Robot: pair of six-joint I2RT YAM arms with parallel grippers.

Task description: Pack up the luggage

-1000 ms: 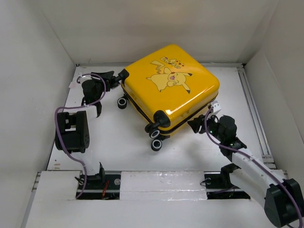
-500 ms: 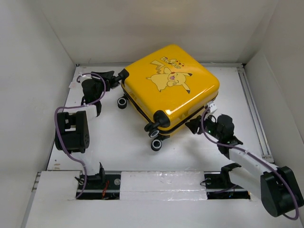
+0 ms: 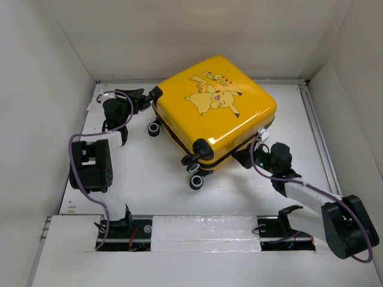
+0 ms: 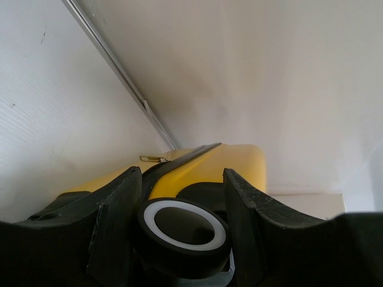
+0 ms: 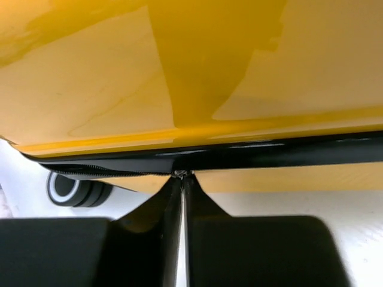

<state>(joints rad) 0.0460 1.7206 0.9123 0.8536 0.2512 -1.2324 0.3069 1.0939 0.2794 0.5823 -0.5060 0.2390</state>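
Observation:
The luggage [image 3: 215,107], a closed glossy yellow suitcase with a cartoon print, lies flat at the back middle of the white table. My left gripper [image 3: 140,94] is at its back-left corner. In the left wrist view its fingers [image 4: 119,203] press both sides of a black spinner wheel [image 4: 182,230] with a white ring. My right gripper [image 3: 244,156] is at the near-right side seam. In the right wrist view its fingertips [image 5: 182,176] meet on the small metal zipper pull [image 5: 179,173] on the black zipper line [image 5: 269,152]; to the left of the pull the zipper teeth lie apart.
Two black wheels [image 3: 196,173] stick out at the suitcase's near corner and another [image 3: 154,128] on its left side. White enclosure walls stand close on the left, back and right. A metal rail [image 3: 320,143] runs along the table's right edge.
The right arm has slid left and forward to the suitcase's side seam, and its fingers have closed together there. The left arm and the suitcase have not moved.

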